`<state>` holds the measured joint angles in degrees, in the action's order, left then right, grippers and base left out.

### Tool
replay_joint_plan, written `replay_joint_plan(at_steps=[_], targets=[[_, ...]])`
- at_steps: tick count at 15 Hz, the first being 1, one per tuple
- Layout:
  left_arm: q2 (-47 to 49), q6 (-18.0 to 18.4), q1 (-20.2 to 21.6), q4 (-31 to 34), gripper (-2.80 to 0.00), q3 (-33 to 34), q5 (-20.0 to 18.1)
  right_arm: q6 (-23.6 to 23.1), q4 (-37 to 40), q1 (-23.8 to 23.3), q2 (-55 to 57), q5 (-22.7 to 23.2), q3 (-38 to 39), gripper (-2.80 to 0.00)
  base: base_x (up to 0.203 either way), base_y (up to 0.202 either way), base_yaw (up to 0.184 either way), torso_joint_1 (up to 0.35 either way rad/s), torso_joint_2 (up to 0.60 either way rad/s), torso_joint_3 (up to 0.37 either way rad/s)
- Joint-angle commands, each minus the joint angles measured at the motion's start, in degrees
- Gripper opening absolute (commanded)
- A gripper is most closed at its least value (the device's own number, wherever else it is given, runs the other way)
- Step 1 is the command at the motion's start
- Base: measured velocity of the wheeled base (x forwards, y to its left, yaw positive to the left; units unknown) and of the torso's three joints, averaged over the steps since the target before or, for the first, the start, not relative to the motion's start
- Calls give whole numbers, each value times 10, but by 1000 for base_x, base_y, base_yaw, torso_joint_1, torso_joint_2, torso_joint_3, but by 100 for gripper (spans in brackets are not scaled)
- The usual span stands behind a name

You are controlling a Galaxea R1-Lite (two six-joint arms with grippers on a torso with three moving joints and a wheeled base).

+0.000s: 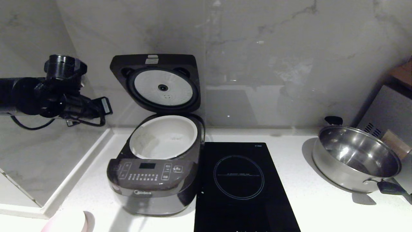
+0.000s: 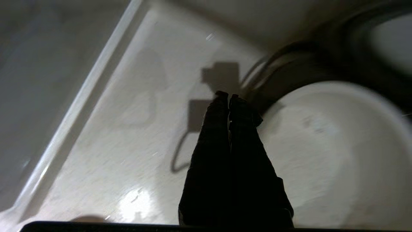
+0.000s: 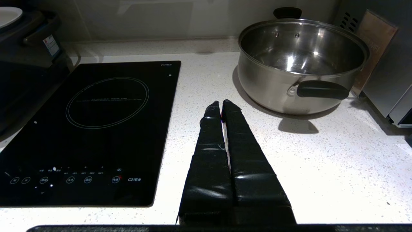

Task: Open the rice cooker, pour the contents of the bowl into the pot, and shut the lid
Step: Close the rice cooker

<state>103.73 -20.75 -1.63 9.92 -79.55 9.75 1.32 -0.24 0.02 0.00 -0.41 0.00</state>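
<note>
1. The Midea rice cooker point(image 1: 151, 174) stands on the white table point(image 1: 289, 193), touching the left edge of the black induction hob point(image 1: 239, 183).
2. The lid point(image 1: 157, 83) is up on its hinge behind the cooker body, its round silver-white inner plate facing forward, so the opening step looks done.
3. The white inner pot point(image 1: 164, 137) sits in the cooker, uncovered; faint marks on its floor could be contents, but I cannot tell what they are.
4. The pale pink bowl point(image 1: 69, 222) is in front of the cooker and to its left, cut off by the edge of the head view, so its contents cannot be seen.
5. The left pincer point(image 2: 229, 96) is clenched on nothing, held above the table just left of the cooker, near the pot's rim.
6. The right pincer point(image 3: 222, 103) is also clenched and empty, parked over the table to the right of the cooker, between the hob and the steel pan point(image 1: 355, 158).
7. Judged from this layout, either the pour or the lid closing comes next, and I cannot tell which.
8. If the bowl is full, the left pincer must release, come toward the bowl and take its rim; if not, it must reach behind the raised lid and press it down.
</note>
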Motion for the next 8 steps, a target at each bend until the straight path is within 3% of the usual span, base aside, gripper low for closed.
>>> replay_joint_plan(at_steps=[1,2,3,5,8], targets=[[6,-7,-13,9,-280,-44,2,0,0,1,-1,0,0,-280,0,0,0,0,0,0],[2,-8,-13,28,-280,-68,2,0,0,1,-1,0,0,-280,0,0,0,0,0,0],[0,-9,-10,60,0,-100,3,0,0,0,0,0,0,-280,0,0,0,0,0,0],[-4,-9,1,127,0,-152,3,0,0,0,-1,0,0,-280,0,0,0,0,0,0],[-7,-3,23,131,0,-207,6,0,0,1,-1,0,0,-280,0,0,0,0,0,0]])
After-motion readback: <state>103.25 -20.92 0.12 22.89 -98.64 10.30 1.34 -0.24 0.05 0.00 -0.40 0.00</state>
